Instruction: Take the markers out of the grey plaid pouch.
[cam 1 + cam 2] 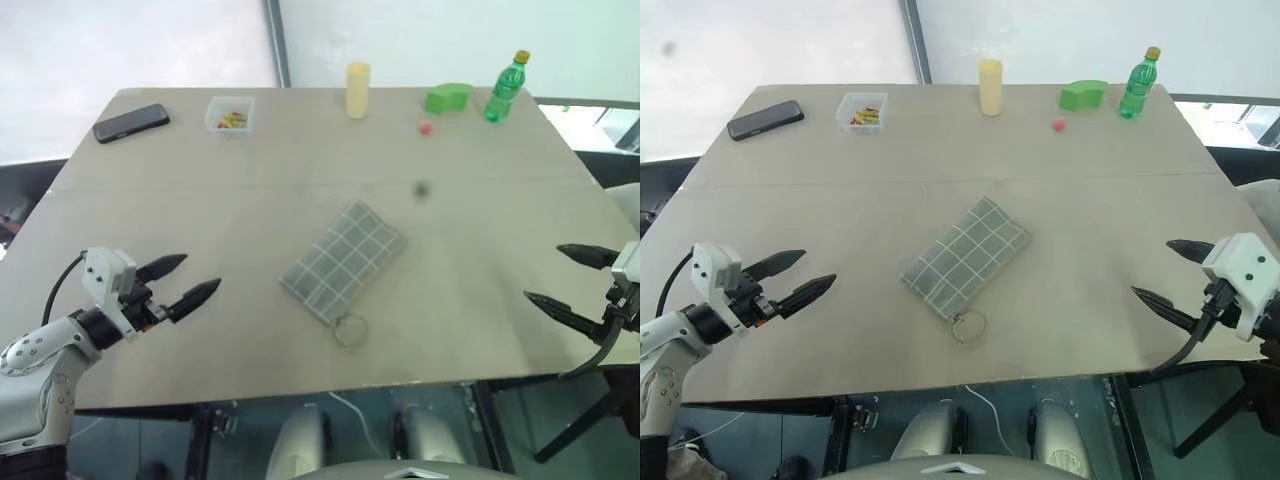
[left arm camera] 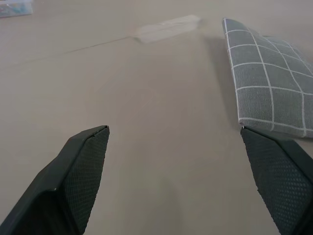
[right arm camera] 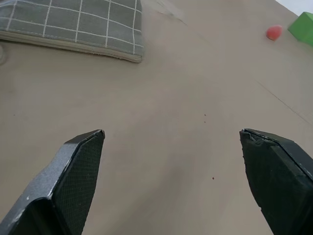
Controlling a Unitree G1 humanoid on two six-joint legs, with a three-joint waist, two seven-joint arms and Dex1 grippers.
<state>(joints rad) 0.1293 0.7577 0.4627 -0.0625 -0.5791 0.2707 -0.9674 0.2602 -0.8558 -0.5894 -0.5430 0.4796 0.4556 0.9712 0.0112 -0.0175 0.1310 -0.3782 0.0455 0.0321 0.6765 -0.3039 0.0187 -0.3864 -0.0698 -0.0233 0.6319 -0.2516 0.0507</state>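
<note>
The grey plaid pouch [image 1: 344, 260] lies flat and slanted in the middle of the tan table, its thin metal ring [image 1: 350, 329] at the near corner. It looks closed, and the markers are hidden from view. My left gripper [image 1: 184, 280] hovers open over the table's near left part, well left of the pouch, nothing between its fingers. Over the near right edge my right gripper [image 1: 558, 277] is open and empty too, well right of the pouch. The pouch [image 2: 269, 81] lies ahead in the left wrist view, and the right wrist view shows the pouch's edge [image 3: 73, 24].
Along the far edge stand a black phone [image 1: 131, 122], a small clear box [image 1: 230, 113] with coloured bits, a pale yellow cylinder [image 1: 357, 89], a green block [image 1: 447, 97] and a green bottle [image 1: 505, 88]. A small red ball [image 1: 425, 127] lies near the block.
</note>
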